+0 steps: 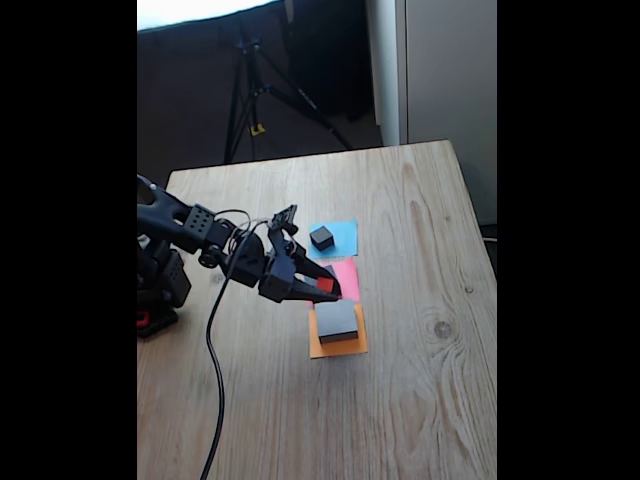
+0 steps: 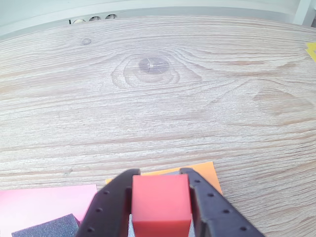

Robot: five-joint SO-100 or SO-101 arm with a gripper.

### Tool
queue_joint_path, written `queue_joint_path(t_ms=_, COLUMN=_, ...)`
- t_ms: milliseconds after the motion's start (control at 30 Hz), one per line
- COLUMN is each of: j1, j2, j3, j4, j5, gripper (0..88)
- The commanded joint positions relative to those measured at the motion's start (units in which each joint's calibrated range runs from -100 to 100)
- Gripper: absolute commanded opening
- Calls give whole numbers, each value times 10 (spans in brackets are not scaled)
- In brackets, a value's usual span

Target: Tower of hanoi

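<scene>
We are looking at a wooden table in the fixed view, and we are taking the orange paper square near its middle as our landmark. A black robot arm is reaching in from the left of that view toward the orange square. Sitting on the orange square is the largest dark grey block, and it is covering most of the paper. Just beyond the orange square a pink paper square is lying, and beyond that a blue paper square is carrying a small black block. In the wrist view a corner of another dark block is showing on the pink paper beside the orange one. The gripper is hovering at the far edge of the orange square, just above the large block, and its jaws are closing tightly on the tiny red cube, which is sitting between them clear of any surface. We are judging the puzzle to be mid-game: the blocks are spread across three squares, the red cube is in transit, and a full stack is not yet being built on any one square.
</scene>
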Motion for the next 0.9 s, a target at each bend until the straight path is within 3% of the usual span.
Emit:
queue_joint_path(t_ms=0, j1=11, j2=20, j3=26, j4=-90, j5=12, gripper=10)
queue_joint_path(t_ms=367, j1=11, j2=135, j3=83, j4=-315, j5=12, gripper=10)
queue_joint_path(t_ms=867, j1=22, j2=249, j3=49, j4=-418, j5=12, gripper=12)
